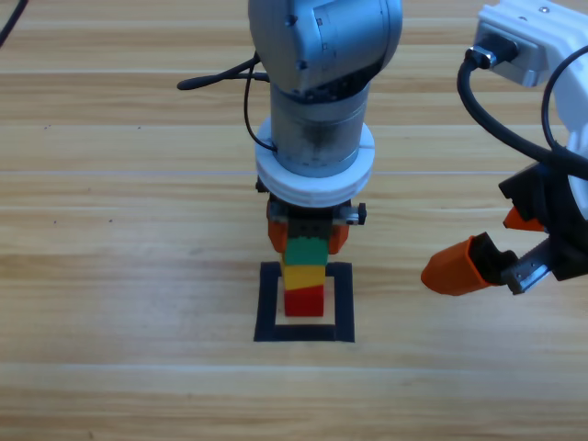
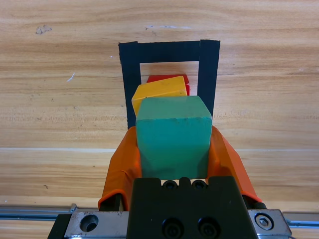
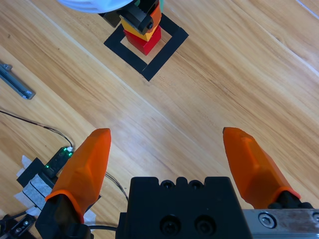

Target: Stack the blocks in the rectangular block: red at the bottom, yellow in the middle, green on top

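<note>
Orange fingers (image 2: 124,164) of our left gripper (image 2: 173,149) pinch the green cube (image 2: 172,137) on both sides, holding it atop the yellow cube (image 2: 157,90), which sits on the red cube (image 1: 304,300) inside the black-tape rectangle (image 1: 266,308) (the yellow one looks slightly twisted). Our right gripper (image 3: 167,164) waits well off to the right above the wooden table (image 1: 110,276), its jaws spread wide.

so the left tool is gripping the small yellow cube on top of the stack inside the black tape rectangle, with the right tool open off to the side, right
Not quite: the left tool is gripping the small green cube, not the yellow one. The left wrist view shows the green cube between its orange jaws, with the small yellow cube beneath it and the small red cube at the bottom, inside the black tape rectangle. The right tool is indeed open off to the side.
</note>
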Robot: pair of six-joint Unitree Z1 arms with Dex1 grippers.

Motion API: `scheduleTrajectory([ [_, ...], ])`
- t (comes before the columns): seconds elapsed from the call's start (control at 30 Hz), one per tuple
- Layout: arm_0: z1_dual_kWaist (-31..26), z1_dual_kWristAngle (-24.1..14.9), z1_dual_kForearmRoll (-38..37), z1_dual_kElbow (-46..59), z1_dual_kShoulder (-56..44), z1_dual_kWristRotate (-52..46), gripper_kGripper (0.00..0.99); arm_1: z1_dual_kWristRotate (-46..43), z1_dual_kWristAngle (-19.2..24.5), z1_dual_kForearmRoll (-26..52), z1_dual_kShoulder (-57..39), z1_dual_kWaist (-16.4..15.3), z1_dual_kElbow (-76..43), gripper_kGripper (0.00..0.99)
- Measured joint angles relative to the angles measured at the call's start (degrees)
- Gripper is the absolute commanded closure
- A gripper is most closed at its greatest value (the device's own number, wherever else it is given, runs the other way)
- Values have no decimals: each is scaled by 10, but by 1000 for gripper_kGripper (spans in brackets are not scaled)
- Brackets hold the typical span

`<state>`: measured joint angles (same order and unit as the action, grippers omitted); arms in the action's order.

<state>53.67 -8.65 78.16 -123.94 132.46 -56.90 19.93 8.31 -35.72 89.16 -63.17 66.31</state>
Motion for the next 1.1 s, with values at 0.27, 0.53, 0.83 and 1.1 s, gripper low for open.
scheduleTrajectory([
  [0.27,0,0,0,0,0,0,0,0,-1,0,0,0,0,1],
  [0.53,0,0,0,0,0,0,0,0,-2,0,0,0,0,1],
  [0.83,19,-91,0,-38,-32,-14,0,-2,-3,0,0,0,0,1],
  [1.1,115,-242,-78,182,-285,-95,0,-5,-3,0,-1,0,-1,0],
])
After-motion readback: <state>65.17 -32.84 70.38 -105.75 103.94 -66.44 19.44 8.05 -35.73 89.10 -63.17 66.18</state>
